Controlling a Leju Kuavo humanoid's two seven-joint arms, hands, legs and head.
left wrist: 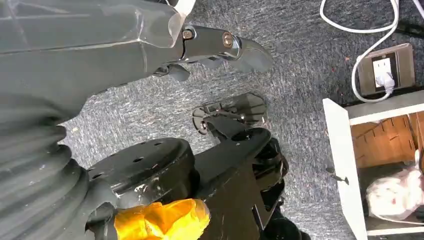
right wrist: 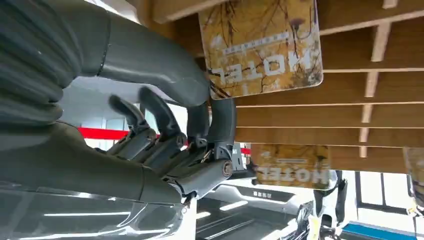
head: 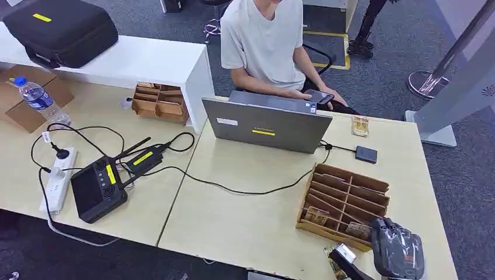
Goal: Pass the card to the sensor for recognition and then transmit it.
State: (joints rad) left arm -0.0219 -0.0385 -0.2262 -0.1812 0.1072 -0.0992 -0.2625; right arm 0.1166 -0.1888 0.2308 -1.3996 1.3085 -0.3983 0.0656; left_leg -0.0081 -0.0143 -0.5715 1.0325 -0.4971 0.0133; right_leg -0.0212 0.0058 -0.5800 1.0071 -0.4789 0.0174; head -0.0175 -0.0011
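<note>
The right hand (right wrist: 200, 120) pinches a hotel card (right wrist: 260, 47) just above the wooden rack (head: 344, 204). The left hand (left wrist: 210, 50) hangs loosely open, holding nothing.

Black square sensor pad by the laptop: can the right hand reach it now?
Probably yes. The right hand sits at the near edge of the wooden slotted tray, which lies between it and the black square sensor pad; the tray is low, and nothing tall stands around the pad.
</note>
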